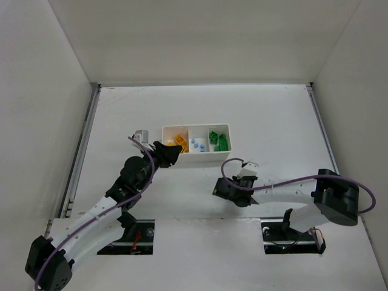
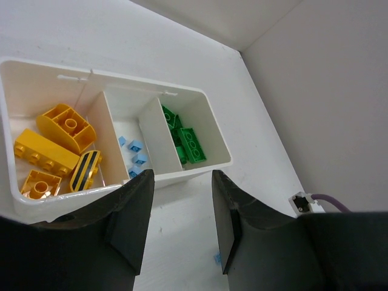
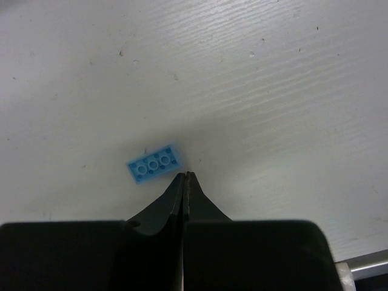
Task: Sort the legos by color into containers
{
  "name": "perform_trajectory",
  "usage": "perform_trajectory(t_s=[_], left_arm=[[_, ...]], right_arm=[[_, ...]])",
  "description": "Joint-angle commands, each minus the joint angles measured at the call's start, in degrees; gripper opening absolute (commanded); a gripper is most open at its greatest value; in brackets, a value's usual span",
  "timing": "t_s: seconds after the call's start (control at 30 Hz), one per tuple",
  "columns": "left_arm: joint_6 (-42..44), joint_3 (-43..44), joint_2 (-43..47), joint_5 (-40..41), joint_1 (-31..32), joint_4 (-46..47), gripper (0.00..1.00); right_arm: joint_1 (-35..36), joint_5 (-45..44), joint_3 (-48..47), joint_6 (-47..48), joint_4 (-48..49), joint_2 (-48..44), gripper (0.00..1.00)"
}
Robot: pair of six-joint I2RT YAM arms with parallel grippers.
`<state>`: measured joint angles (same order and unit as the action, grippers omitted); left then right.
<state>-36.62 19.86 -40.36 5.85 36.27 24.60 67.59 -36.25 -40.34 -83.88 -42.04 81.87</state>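
The right hand [image 3: 185,176] is pressed together, empty, tips just beside a blue brick [image 3: 153,163] (centre frame) on the surface [image 3: 273,91]. The left hand [image 2: 180,182] is spread, empty, at the tray [image 2: 121,77].

The black right gripper [image 3: 185,177] is holding its two fingers pressed together with no gap, tips pointing toward 12 o'clock. A small pale blue rectangular plastic brick [image 3: 153,163], three round underside tubes facing up, is lying flat on the scuffed white worktop [image 3: 273,91], just beside the tips at their 10 o'clock, outside the jaws.
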Motion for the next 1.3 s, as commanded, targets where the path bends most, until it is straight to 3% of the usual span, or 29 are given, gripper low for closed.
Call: perform_trajectory(t_s=[0.0, 0.53, 0.8, 0.87, 0.93, 1.1, 1.27], left_arm=[[-0.6, -0.4, 2.4, -1.1, 0.0, 3.3, 0.40], [-0.7, -1.0, 1.5, -1.1, -0.2, 3.6, 0.40], [-0.6, -0.9, 0.2, -0.4, 0.3, 3.9, 0.40], [-0.6, -0.9, 0.0, -0.4, 0.4, 4.1, 0.40], [-0.6, -0.9, -0.1, -0.3, 0.5, 4.1, 0.40], [-0.5, -0.9, -0.2, 0.0, 0.5, 4.1, 0.40], [-0.5, -0.9, -0.7, 0.0, 0.7, 4.3, 0.40]], right_arm=[[0.0, -2.2, -0.3, -1.9, -1.9, 1.3, 0.00], [-7.6, -4.8, -3.5, 15.1, 15.5, 4.4, 0.03], [-7.3, -8.2, 2.4, 14.8, 12.9, -8.2, 0.40], [-6.4, -6.1, 4.3, 17.7, 15.1, -11.1, 0.56], [-6.2, -2.2, 6.1, 22.1, 18.1, -12.3, 0.64], [-7.4, 6.9, 10.4, 28.2, 27.2, -13.7, 0.68], [-9.2, 8.2, 9.2, 33.3, 29.2, -12.2, 0.64]])
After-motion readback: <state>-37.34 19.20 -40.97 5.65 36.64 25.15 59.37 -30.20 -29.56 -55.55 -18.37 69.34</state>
